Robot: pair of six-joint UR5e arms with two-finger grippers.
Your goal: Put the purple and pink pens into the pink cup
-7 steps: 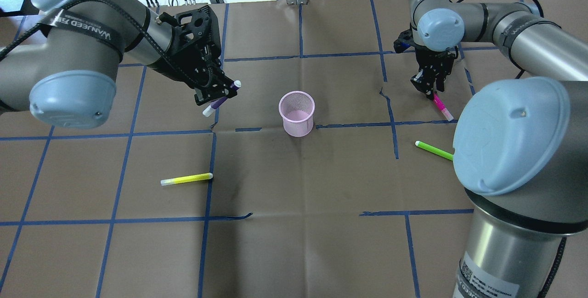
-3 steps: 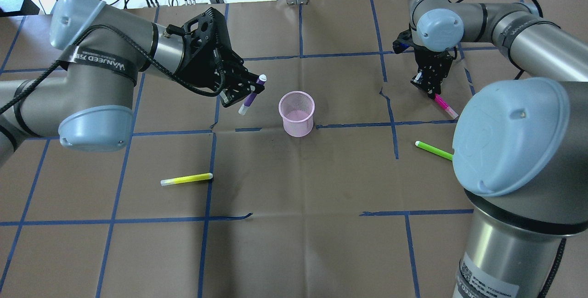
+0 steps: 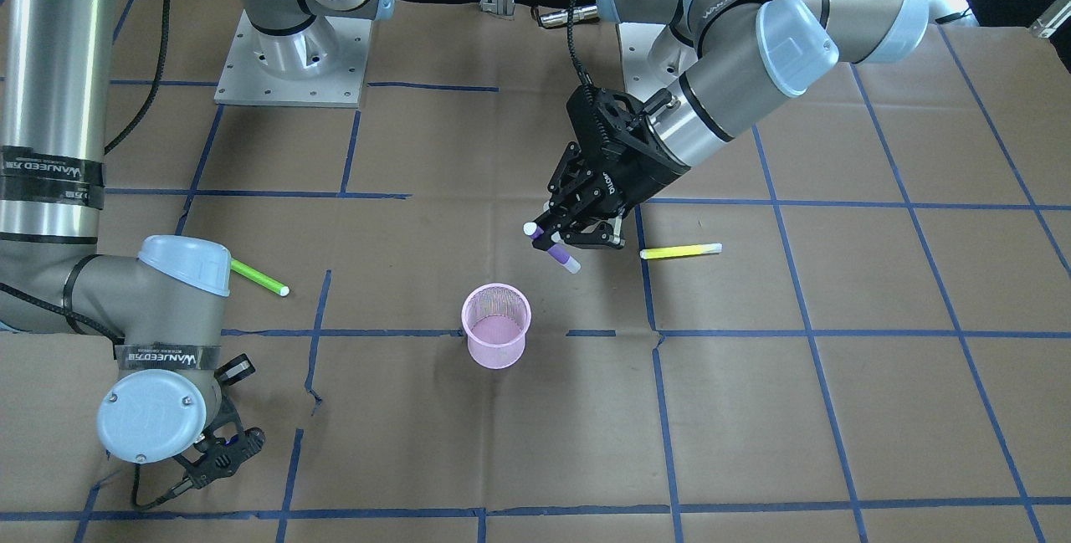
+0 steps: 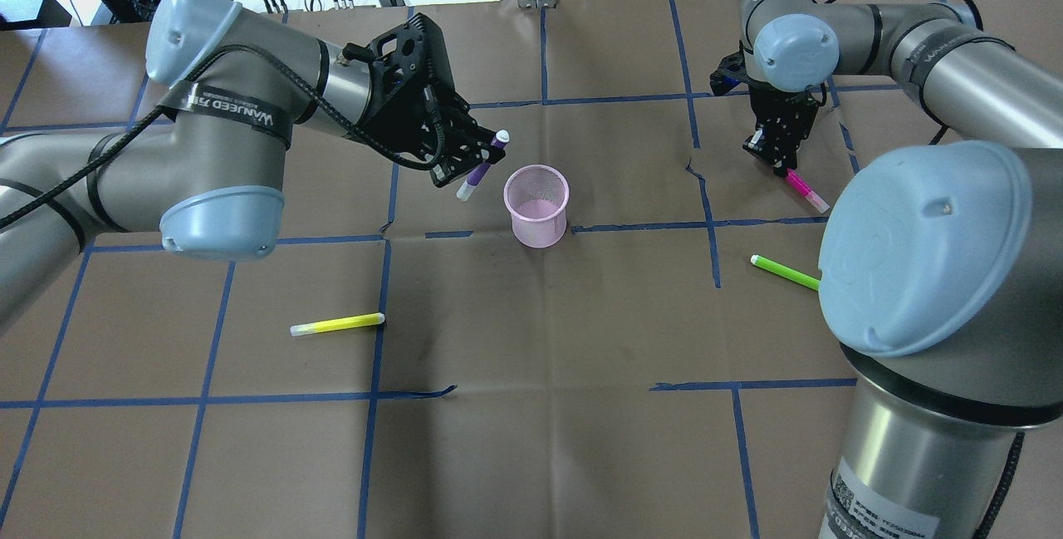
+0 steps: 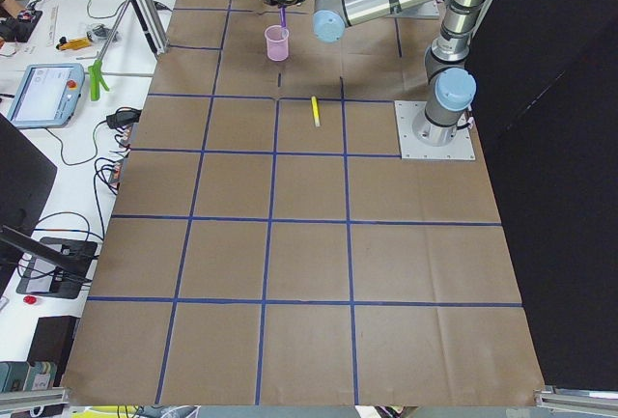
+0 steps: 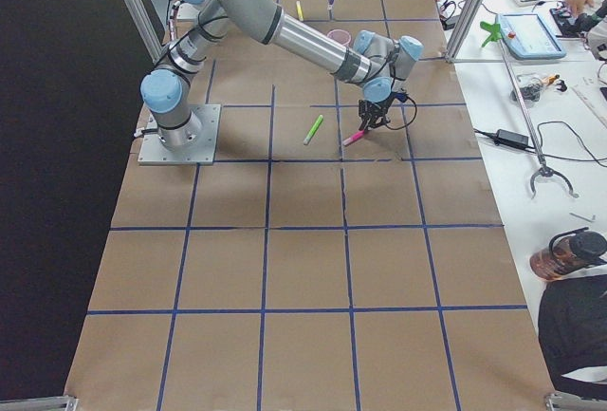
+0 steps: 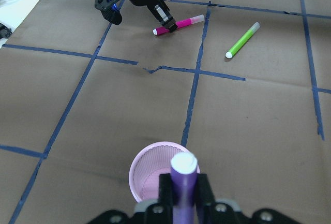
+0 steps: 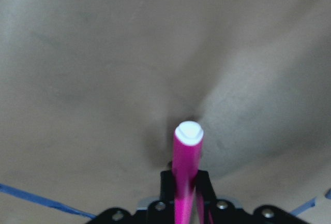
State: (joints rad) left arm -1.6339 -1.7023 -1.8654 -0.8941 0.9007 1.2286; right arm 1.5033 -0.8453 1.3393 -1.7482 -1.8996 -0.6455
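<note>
Overhead: one end of green pen [image 4: 785,272] is hidden behind right arm's elbow cap [image 4: 922,248]. The upper end of pink pen [image 4: 804,193] is covered by right gripper [image 4: 782,167].

Left wrist view: the lower shaft of purple pen [image 7: 182,182] is cut off at the bottom edge, inside left gripper [image 7: 183,192]. The pen masks part of the near rim of pink cup [image 7: 150,167].

Right wrist view: the table paper behind the pen is blurred.

Side views: both grippers are too small to read.
</note>
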